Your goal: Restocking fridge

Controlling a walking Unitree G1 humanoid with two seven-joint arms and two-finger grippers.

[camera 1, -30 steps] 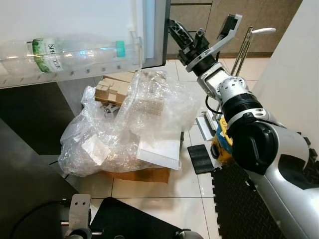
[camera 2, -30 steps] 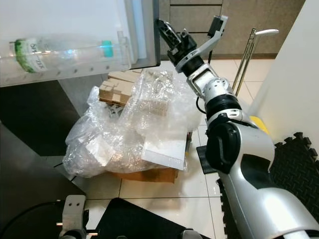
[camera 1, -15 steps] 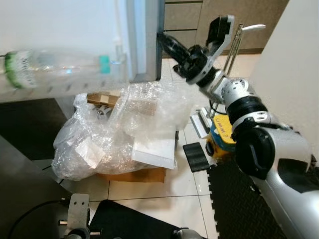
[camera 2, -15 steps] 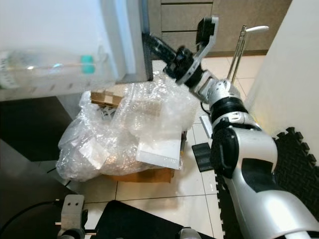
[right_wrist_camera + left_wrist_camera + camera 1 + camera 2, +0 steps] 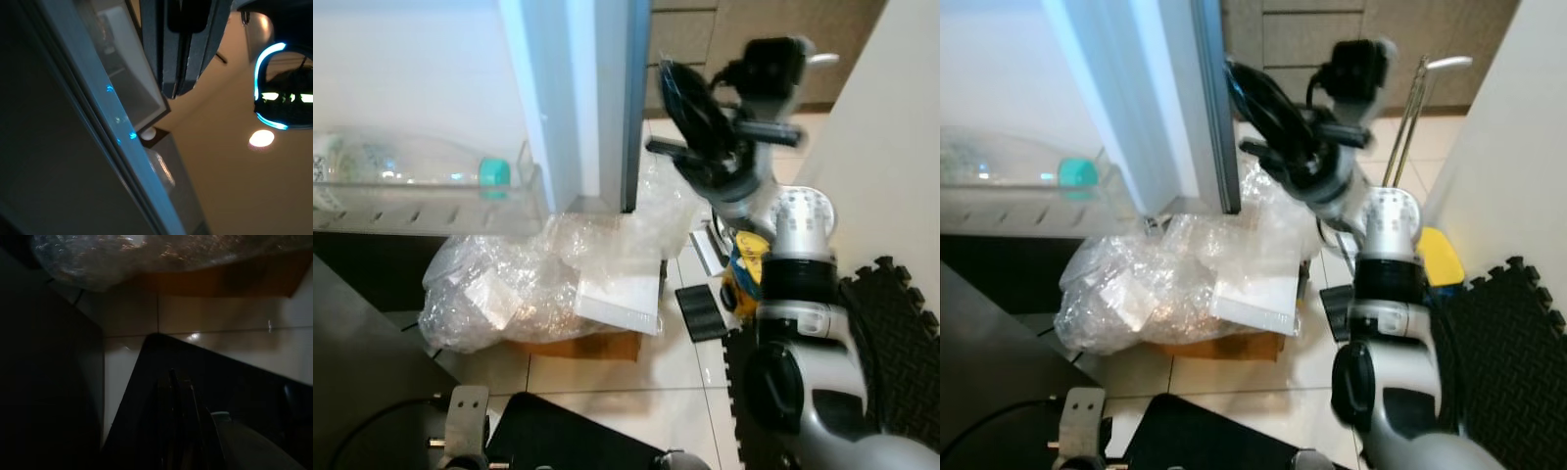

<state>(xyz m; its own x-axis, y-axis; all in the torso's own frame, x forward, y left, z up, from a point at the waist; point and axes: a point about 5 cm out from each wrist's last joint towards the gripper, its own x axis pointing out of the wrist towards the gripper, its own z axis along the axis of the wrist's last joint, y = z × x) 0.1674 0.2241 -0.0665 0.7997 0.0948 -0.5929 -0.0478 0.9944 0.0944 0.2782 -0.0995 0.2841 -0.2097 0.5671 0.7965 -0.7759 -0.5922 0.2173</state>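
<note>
Risk: the right gripper (image 5: 690, 108) is raised just beside the outer edge of the fridge door (image 5: 612, 98); I judge that a push at this thin edge could slip off, and the long black fingers could scrape along the door or catch behind it; the picture is also blurred here, so the exact contact cannot be read.
Second risk: a clear bottle (image 5: 406, 162) with a teal cap lies on its side in the door shelf (image 5: 431, 211); if the door swings hard, I think the bottle may roll against the low front wall of the shelf or jump out.
Third risk: a heap of bubble wrap (image 5: 538, 279) over cardboard boxes lies on the floor directly below the fridge door; it could block the swing of the door or be dragged by it.
Right fingers: in the right wrist view they appear pressed together, nearly closed, with nothing between them (image 5: 183, 54); they point along the door edge, close to it; touching or not, I cannot tell.
Left gripper: it hangs low, far below the fridge door, in dark shade (image 5: 178, 431); its fingers look closed together and empty.
Task's thing: the bottle, already in the door shelf, on the inner side of the fridge door.
</note>
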